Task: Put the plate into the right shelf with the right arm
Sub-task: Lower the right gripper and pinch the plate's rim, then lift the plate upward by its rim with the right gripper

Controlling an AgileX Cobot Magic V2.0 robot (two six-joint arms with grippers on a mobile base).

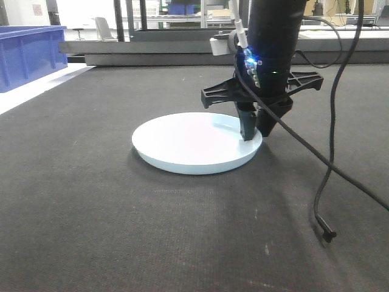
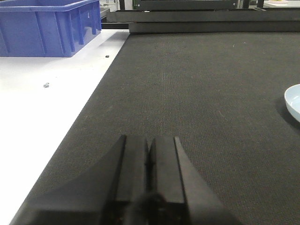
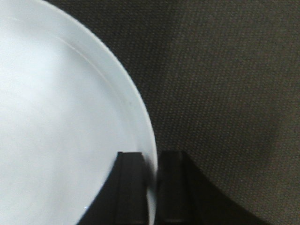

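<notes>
The white plate (image 1: 188, 143) lies flat on the dark mat (image 1: 121, 231). My right gripper (image 1: 253, 132) points down at the plate's right edge, one finger inside the rim and one outside. In the right wrist view the plate (image 3: 61, 117) fills the left side. There the right gripper (image 3: 151, 157) is shut on the rim, which shows as a thin strip between the jaws. My left gripper (image 2: 150, 139) is shut and empty, low over the mat, with the plate's edge (image 2: 294, 101) far to its right. The right shelf is not in view.
A blue plastic bin (image 1: 30, 55) stands on the white surface at the far left, and also shows in the left wrist view (image 2: 47, 28). A black cable (image 1: 328, 182) hangs from the right arm, its end just above the mat. Grey ledges (image 1: 182, 52) run along the back.
</notes>
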